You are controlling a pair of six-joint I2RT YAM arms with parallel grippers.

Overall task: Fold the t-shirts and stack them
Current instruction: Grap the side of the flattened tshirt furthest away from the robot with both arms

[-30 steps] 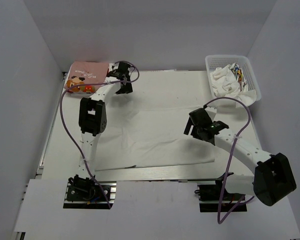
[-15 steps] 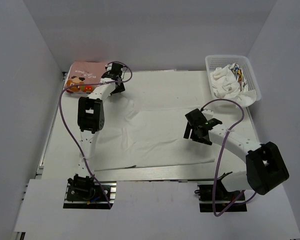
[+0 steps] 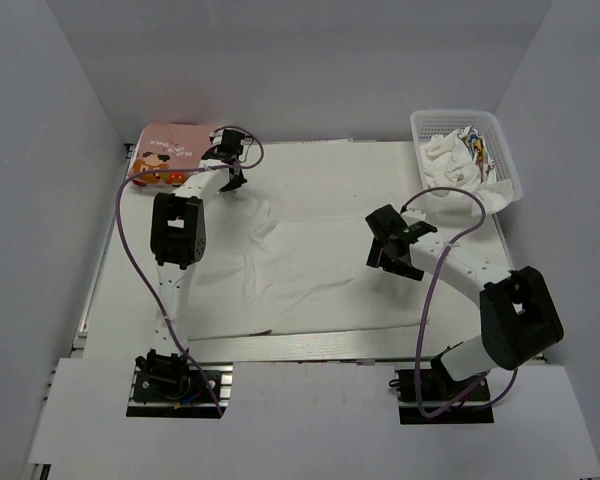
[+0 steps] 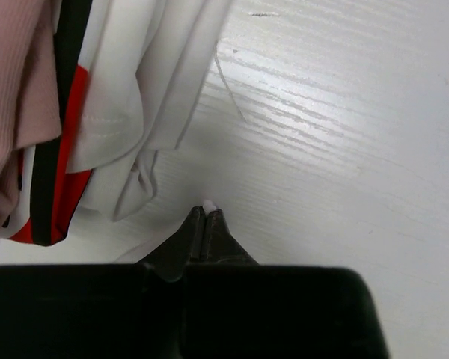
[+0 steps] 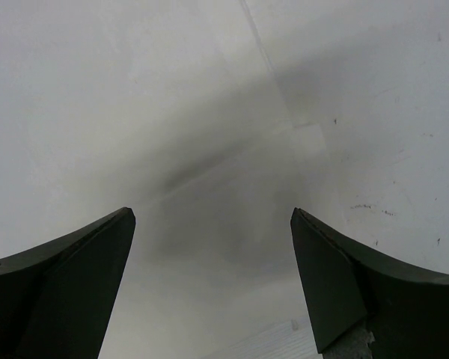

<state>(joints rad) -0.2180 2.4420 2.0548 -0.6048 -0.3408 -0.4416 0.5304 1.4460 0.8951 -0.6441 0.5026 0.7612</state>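
Pink t-shirt (image 3: 170, 148) lies folded at the far-left corner. Just beside it, left gripper (image 3: 232, 178) is clenched at the edge of the white t-shirt (image 3: 320, 250); cannot tell if cloth is caught. The white t-shirt is spread mid-table, with the right gripper (image 3: 388, 248) released over it.

No text, number or brand can be read. Folded pink cloth t-shirt (image 3: 175, 148), far left corner of the table: an orange-brown cartoon print with a faint row of marks above it, possibly lettering, too small to read from the top view. White plastic lattice basket (image 3: 456, 114), far right corner: the crumpled white cloth (image 3: 442, 160) inside bears small multicoloured marks, illegible. Left wrist view: red and black patches of print (image 4: 49, 187), no letter shapes.
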